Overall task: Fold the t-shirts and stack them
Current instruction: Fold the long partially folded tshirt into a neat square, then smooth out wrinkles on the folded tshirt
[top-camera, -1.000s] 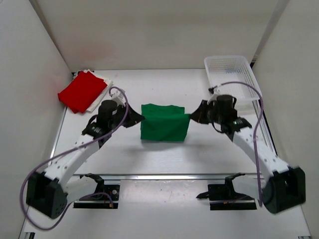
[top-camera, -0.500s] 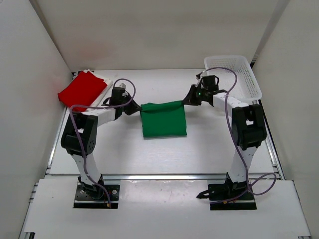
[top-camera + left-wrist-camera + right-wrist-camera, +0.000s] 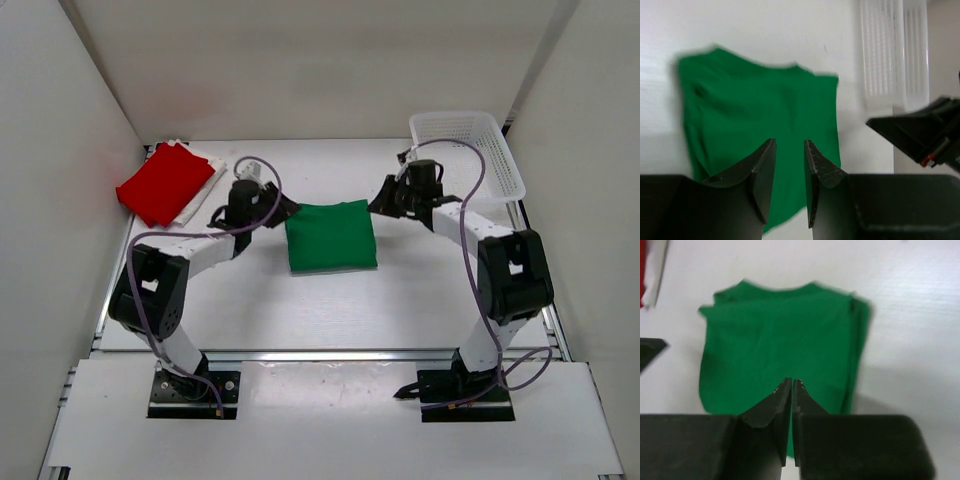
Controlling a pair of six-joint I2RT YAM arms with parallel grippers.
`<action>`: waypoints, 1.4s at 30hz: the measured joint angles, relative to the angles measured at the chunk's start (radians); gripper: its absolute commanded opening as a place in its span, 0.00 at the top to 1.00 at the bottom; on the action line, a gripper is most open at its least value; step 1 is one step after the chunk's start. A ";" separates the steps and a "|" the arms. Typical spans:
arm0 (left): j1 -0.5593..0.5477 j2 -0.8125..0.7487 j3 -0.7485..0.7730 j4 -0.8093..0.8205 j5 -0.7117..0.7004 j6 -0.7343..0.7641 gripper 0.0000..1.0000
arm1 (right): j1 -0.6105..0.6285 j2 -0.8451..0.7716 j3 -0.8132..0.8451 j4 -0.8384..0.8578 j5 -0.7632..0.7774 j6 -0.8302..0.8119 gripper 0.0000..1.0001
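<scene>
A folded green t-shirt lies flat on the white table, the left gripper beside it parted and empty, the right gripper pinched together, seemingly holding nothing.

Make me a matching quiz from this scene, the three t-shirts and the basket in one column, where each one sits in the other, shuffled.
Things:
1. green t-shirt
2. red t-shirt
3. white t-shirt
4. basket

Places:
A. far right corner
B. in the middle, folded flat
C. far left, on top of another shirt
D. far left, underneath another shirt

Pairs: 1-B, 2-C, 3-D, 4-A
</scene>
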 measured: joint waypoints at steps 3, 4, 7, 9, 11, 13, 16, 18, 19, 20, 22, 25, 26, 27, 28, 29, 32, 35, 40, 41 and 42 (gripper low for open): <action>-0.085 -0.024 -0.111 0.063 0.016 -0.002 0.63 | 0.043 -0.081 -0.174 0.112 -0.025 0.028 1.00; -0.097 -0.019 -0.147 0.072 0.023 -0.004 0.63 | 0.055 -0.091 -0.227 0.139 -0.035 0.035 1.00; -0.084 0.008 -0.269 0.107 0.037 -0.011 0.63 | 0.058 -0.081 -0.355 0.187 -0.058 0.053 1.00; -0.072 0.019 -0.344 0.161 0.055 -0.027 0.63 | 0.042 -0.070 -0.427 0.212 -0.063 0.063 1.00; -0.071 0.008 -0.381 0.222 0.065 -0.032 0.62 | 0.024 -0.070 -0.470 0.253 -0.087 0.082 1.00; -0.071 0.000 -0.420 0.275 0.080 -0.047 0.59 | 0.018 -0.071 -0.477 0.274 -0.094 0.086 1.00; -0.071 -0.029 -0.446 0.285 0.095 -0.056 0.59 | 0.017 -0.073 -0.472 0.271 -0.098 0.084 1.00; -0.071 -0.055 -0.444 0.270 0.095 -0.059 0.59 | 0.018 -0.079 -0.455 0.249 -0.095 0.082 1.00; -0.071 -0.068 -0.439 0.258 0.092 -0.058 0.60 | 0.019 -0.083 -0.442 0.243 -0.092 0.082 1.00; -0.069 -0.080 -0.427 0.245 0.087 -0.056 0.59 | 0.018 -0.087 -0.427 0.240 -0.091 0.080 1.00; -0.063 -0.089 -0.376 0.215 0.071 -0.048 0.60 | 0.017 -0.085 -0.370 0.232 -0.093 0.080 1.00; -0.037 -0.041 -0.261 0.204 0.061 -0.041 0.60 | 0.014 -0.034 -0.256 0.242 -0.105 0.080 1.00; -0.023 -0.008 -0.219 0.206 0.062 -0.041 0.61 | 0.011 -0.003 -0.213 0.247 -0.115 0.081 1.00; -0.009 0.031 -0.178 0.211 0.062 -0.041 0.61 | 0.006 0.037 -0.166 0.258 -0.125 0.082 1.00; 0.005 0.068 -0.148 0.213 0.063 -0.041 0.62 | 0.003 0.076 -0.126 0.265 -0.131 0.083 1.00; 0.021 0.112 -0.118 0.214 0.064 -0.041 0.62 | -0.002 0.116 -0.089 0.266 -0.140 0.085 1.00; 0.065 0.222 -0.085 0.210 0.068 -0.045 0.63 | -0.010 0.229 -0.005 0.261 -0.155 0.088 1.00; 0.103 0.272 -0.084 0.237 0.112 -0.078 0.61 | -0.020 0.317 0.032 0.257 -0.167 0.095 1.00; 0.116 0.227 -0.137 0.272 0.119 -0.097 0.47 | -0.029 0.344 0.062 0.253 -0.203 0.114 1.00; 0.116 0.204 -0.154 0.272 0.115 -0.099 0.45 | -0.028 0.343 0.068 0.249 -0.203 0.113 0.99; 0.115 0.171 -0.177 0.271 0.111 -0.103 0.42 | -0.028 0.340 0.068 0.246 -0.203 0.111 0.95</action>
